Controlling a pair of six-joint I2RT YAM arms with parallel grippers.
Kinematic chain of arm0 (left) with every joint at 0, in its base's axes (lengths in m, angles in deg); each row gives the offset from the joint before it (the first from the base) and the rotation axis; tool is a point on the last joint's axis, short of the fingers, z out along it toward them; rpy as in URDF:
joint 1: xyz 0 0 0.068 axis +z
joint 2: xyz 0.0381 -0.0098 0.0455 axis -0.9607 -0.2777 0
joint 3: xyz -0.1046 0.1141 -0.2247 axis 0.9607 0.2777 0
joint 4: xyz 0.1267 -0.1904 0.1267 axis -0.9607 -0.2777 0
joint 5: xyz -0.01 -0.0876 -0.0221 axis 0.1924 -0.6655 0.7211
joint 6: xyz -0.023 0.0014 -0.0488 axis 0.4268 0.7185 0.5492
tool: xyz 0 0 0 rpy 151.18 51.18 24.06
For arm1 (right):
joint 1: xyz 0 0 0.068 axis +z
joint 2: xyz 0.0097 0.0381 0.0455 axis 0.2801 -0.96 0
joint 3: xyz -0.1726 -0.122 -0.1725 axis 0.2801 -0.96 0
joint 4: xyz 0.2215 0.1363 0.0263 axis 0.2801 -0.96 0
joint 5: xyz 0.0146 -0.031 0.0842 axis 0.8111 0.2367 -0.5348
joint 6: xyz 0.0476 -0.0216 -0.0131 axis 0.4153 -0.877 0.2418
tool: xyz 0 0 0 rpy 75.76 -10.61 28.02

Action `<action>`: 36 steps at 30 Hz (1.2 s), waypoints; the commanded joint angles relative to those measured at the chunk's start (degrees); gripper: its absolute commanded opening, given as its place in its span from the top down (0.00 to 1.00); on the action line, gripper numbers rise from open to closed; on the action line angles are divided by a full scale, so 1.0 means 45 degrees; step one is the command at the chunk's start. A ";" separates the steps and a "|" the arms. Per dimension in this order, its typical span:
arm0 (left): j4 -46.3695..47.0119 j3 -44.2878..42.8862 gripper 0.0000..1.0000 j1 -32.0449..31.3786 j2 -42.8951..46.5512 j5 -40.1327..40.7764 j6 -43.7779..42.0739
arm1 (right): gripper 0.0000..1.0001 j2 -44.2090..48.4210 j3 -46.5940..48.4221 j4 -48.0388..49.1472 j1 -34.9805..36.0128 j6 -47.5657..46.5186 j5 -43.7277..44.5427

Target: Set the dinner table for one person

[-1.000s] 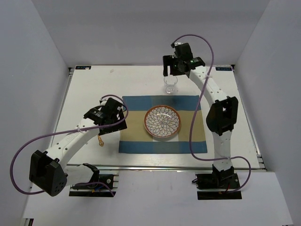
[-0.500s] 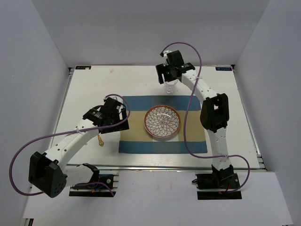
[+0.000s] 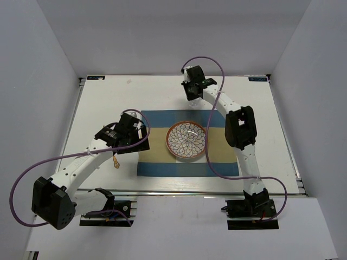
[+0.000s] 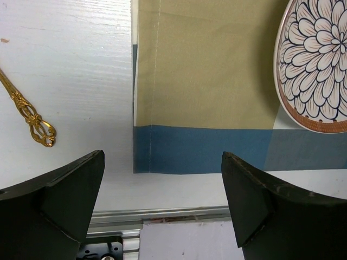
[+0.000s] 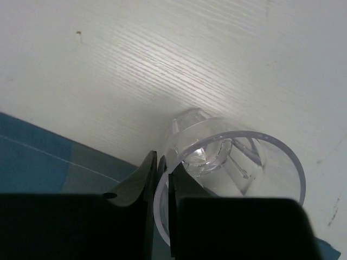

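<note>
1. Right pincer (image 5: 162,162): closed, apparently pinching the rim of the glass (image 5: 233,157), upper centre of the top view.
2. Left pincer (image 4: 162,157): open, above the placemat (image 4: 206,81) edge.
3. White surface (image 3: 108,97): fills the frame centre, carrying placemat and plate (image 3: 186,140).

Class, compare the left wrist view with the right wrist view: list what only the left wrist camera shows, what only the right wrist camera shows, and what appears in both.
Only the left wrist view: the patterned plate, a gold utensil handle, the tan stripe of the placemat, the metal edge rail, and the open left gripper. Only the right wrist view: the clear glass, its rim pinched by the right gripper. Both: the white dinner table and a blue stripe of the placemat.
</note>
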 commanded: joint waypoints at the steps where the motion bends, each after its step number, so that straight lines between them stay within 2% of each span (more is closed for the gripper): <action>1: 0.0316 0.0159 0.02 0.0046 0.0547 -0.0256 -0.0129 | 1.00 0.1126 -0.0023 0.0256 0.0287 -0.0042 0.1743; 5: 0.0297 0.0199 0.02 0.0046 0.0743 -0.0179 -0.0070 | 1.00 0.2573 -0.0531 -0.0661 0.0386 0.0717 0.3620; 12: 0.0375 0.0316 0.02 0.0046 0.1017 -0.0198 -0.0012 | 1.00 0.4487 -0.2306 -0.2674 0.0211 0.1929 0.5071; 16: 0.0453 0.0374 0.02 0.0046 0.1232 -0.0218 0.0027 | 1.00 0.5446 -0.5075 -0.1777 -0.0043 0.2125 0.4526; 21: 0.0454 0.0375 0.02 0.0046 0.1330 -0.0179 0.0066 | 1.00 0.6130 -0.6917 -0.0452 -0.0531 0.2341 0.4038; 23: 0.0492 0.0433 0.02 0.0046 0.1427 -0.0256 0.0047 | 1.00 0.6307 -0.7834 0.0349 -0.0727 0.2145 0.3257; 36: 0.0727 0.0550 0.02 0.0046 0.1682 -0.0491 -0.0051 | 1.00 0.5096 -0.7486 0.1017 -0.1372 0.2126 0.2376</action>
